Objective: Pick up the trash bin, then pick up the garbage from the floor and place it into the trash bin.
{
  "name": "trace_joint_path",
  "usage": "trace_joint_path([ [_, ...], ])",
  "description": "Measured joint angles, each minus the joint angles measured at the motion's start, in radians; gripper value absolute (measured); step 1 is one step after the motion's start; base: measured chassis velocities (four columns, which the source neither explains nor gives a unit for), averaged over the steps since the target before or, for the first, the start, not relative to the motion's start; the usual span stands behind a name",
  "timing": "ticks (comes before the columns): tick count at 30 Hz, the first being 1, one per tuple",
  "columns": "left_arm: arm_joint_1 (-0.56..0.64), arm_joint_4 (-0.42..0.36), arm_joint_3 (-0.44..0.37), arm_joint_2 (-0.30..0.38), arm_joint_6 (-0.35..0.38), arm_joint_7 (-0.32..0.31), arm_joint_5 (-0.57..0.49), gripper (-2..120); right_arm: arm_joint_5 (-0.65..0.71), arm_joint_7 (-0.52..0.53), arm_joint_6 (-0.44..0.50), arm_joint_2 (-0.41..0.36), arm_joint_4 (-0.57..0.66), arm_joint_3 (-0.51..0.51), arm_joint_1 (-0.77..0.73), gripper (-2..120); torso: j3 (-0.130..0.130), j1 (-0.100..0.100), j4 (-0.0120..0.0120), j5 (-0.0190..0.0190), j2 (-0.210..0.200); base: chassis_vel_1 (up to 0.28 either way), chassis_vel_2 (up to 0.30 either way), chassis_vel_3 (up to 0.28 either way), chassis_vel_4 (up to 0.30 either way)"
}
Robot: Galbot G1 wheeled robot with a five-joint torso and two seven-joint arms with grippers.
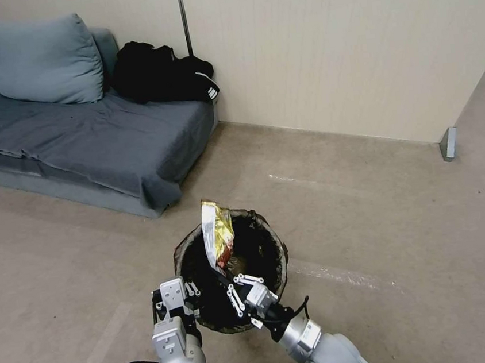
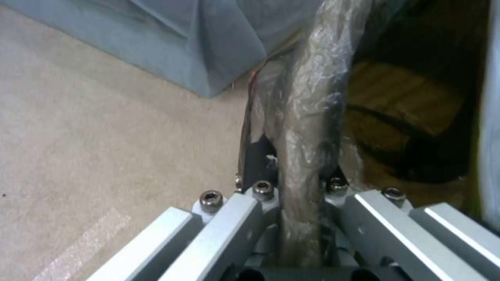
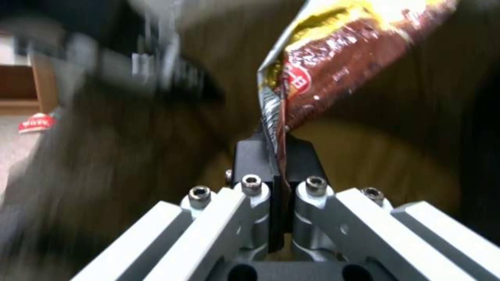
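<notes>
The trash bin (image 1: 277,246), lined with a dark bag, hangs just above the floor in front of me. My left gripper (image 1: 192,292) is shut on its near left rim; the left wrist view shows the bag-covered rim (image 2: 308,117) pinched between the pads of that gripper (image 2: 298,171). My right gripper (image 1: 224,276) reaches over the bin's opening, shut on the lower edge of a yellow and brown wrapper (image 1: 217,233). The wrapper stands up over the bin's mouth. In the right wrist view the wrapper (image 3: 338,62) rises from the closed gripper (image 3: 276,148).
A grey sofa (image 1: 93,139) with a pillow (image 1: 45,61) and a black bag (image 1: 156,72) stands at the left against the wall. A red-and-white packet (image 3: 36,121) lies on the floor away from the bin. Bare floor stretches to the right.
</notes>
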Motion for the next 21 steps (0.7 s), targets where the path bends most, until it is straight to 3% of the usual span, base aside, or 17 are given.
trace_joint_path([
  [6, 0.001, -0.009, -0.005, 0.003, 0.002, -0.001, -0.003, 0, 0.008, 0.002, 0.016, 0.003, -0.042, 0.019, -0.004, 0, 0.000, 0.000, -0.0010, 0.0023, 0.000, 0.000, 0.000, 0.000, 0.000],
  [8, 0.002, -0.010, -0.005, 0.004, 0.002, -0.001, -0.004, 0, 0.011, 0.001, 0.016, 0.006, -0.055, 0.028, 0.004, 0, 0.000, 0.000, -0.0012, 0.0047, 0.000, 0.000, 0.000, 0.000, 0.000],
  [14, -0.002, -0.010, -0.004, 0.006, 0.003, 0.000, -0.006, 0, 0.018, 0.001, 0.004, -0.005, -0.066, 0.039, 0.012, 0, 0.000, 0.000, -0.0008, 0.0044, 0.000, 0.000, 0.000, 0.000, 0.000],
  [21, -0.012, -0.010, -0.006, 0.008, 0.008, 0.002, -0.014, 0, 0.017, 0.002, -0.008, -0.013, -0.070, 0.045, 0.018, 23, 0.000, 0.000, -0.0010, 0.0037, 0.000, 0.000, 0.000, 0.000, 0.000],
])
